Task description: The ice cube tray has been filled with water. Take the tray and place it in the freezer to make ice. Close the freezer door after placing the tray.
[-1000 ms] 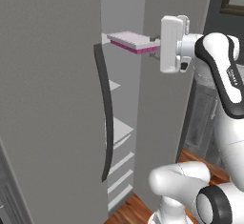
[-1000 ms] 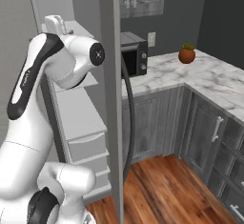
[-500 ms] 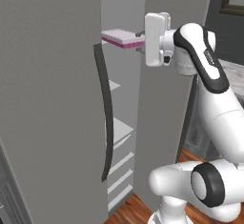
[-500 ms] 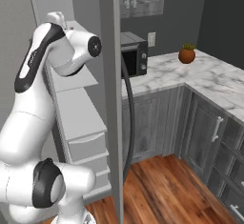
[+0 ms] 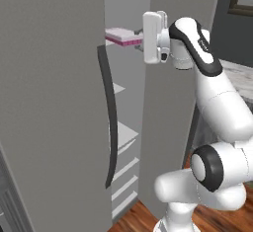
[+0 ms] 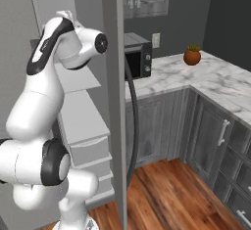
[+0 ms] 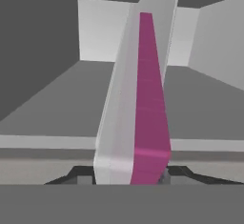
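Ice cube tray [image 5: 123, 35] pale pinkish-white, magenta side, held level inside upper freezer [image 5: 126, 9]. Freezer door [image 5: 49, 102] open, dark curved handle [image 5: 109, 127].

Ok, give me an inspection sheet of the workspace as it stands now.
Surface: white freezer shelves, nothing resting on those visible.
Job's things: ice cube tray held level, high in the open freezer; freezer door open, dark handle facing the counter.
Clutter: microwave and potted plant on the marble counter.
Grippers: gripper shut on the tray's near end.
Cables: nothing seen.
Surroundings: grey cabinets, wood floor.
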Motion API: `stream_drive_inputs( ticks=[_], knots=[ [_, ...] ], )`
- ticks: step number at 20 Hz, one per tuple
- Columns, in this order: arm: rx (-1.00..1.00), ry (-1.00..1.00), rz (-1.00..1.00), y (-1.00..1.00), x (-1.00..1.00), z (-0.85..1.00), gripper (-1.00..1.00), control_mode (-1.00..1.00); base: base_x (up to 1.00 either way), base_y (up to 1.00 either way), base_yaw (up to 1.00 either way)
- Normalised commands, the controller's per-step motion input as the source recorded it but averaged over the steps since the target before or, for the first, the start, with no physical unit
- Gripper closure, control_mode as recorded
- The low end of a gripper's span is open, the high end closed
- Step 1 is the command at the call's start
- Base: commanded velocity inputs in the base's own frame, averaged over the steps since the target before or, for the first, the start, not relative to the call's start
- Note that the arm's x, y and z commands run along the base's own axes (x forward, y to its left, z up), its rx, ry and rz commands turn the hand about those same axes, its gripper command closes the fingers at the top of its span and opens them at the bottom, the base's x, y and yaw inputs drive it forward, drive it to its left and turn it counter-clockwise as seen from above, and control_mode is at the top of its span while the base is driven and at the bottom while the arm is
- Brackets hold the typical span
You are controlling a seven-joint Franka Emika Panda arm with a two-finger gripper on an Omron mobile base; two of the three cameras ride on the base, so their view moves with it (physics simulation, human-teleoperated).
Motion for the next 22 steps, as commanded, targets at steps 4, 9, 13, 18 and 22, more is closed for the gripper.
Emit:
stream_drive_inputs(
  ticks=[4,9,13,18,22],
  knots=[
    [0.0,0.0,0.0,0.08,0.62,0.0,1.0,-1.0,0.0,0.0,0.0],
    [-0.04,0.01,0.0,0.25,0.6,0.0,1.0,-1.0,0.0,0.0,0.0],
    [-0.05,0.04,0.0,0.23,0.56,0.0,1.0,-1.0,0.0,0.0,0.0],
    [-0.05,0.05,0.0,0.06,0.56,-0.05,1.0,-1.0,0.0,0.0,0.0],
    [-0.06,0.04,0.0,0.13,0.6,-0.14,1.0,-1.0,0.0,0.0,0.0]
  ],
)
